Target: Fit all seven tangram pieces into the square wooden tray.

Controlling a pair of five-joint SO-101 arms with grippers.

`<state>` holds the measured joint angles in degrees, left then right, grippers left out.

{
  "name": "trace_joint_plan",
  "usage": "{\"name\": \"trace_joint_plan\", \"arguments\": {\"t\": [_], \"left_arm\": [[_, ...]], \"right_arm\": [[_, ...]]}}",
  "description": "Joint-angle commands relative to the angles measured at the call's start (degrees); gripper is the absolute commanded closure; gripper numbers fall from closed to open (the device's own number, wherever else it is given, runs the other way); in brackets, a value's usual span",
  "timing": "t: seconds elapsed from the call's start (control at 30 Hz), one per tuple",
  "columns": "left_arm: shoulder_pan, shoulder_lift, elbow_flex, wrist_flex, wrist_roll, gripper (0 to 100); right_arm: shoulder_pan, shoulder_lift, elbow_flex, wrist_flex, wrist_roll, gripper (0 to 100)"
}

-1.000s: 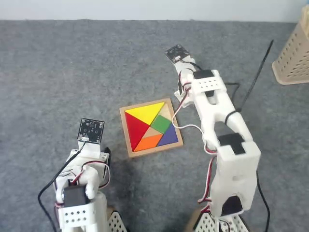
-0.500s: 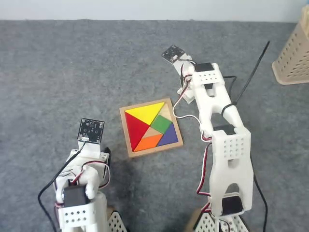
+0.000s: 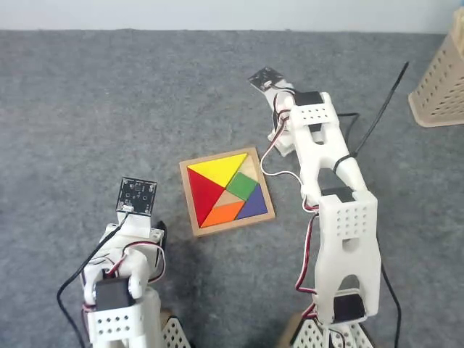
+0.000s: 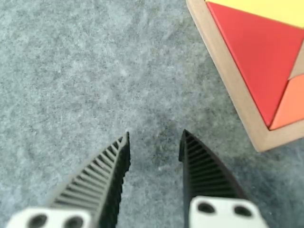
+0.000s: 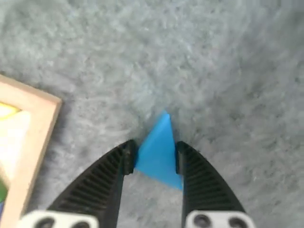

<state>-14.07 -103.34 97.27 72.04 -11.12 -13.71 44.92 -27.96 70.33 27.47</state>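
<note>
One blue triangle (image 5: 159, 159) in right tool (image 5: 155, 144)

One square wooden tray (image 4: 230, 85), five tangram pieces in it, one each yellow (image 3: 217, 170), red (image 3: 203, 194), orange (image 3: 225, 213), green (image 3: 243, 185) and purple, one blue triangle (image 5: 159, 154) outside it, one left tool (image 4: 156, 134), one right tool (image 5: 154, 143), one perforated basket (image 3: 438, 80).

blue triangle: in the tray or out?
Out. The blue triangle is pinched in the right gripper over the carpet, apart from the tray.
</note>
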Motion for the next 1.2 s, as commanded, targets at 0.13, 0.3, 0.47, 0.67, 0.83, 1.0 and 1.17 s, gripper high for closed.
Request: {"name": "trace_joint_plan", "arguments": {"t": [0.13, 0.3, 0.47, 0.67, 0.83, 1.0, 1.17], "left_arm": [[0.1, -0.4, -0.7, 0.3, -0.3, 83], [0.1, -0.4, -0.7, 0.3, -0.3, 83], [0.1, -0.4, -0.7, 0.3, -0.3, 83], [0.1, -0.4, -0.7, 0.3, -0.3, 83], [0.1, -0.4, -0.7, 0.3, -0.3, 83], [0.1, -0.4, -0.7, 0.3, -0.3, 83], [0.1, -0.4, -0.7, 0.3, -0.3, 83]], "right_arm": [[-2.5, -11.6, -1.5, 11.1, -13.7, 92.3], [-7.3, -15.3, -1.3, 16.0, -22.6, 92.3], [-10.7, -15.3, -1.3, 16.1, -26.6, 92.3], [-16.8, -15.3, -1.2, 14.7, 1.5, 92.3], [-17.8, -15.0, -1.2, 14.4, 19.3, 92.3], [-19.9, -13.5, -1.2, 14.6, 31.8, 92.0], [-19.0, -11.9, -1.2, 14.7, 38.7, 91.6]]}}
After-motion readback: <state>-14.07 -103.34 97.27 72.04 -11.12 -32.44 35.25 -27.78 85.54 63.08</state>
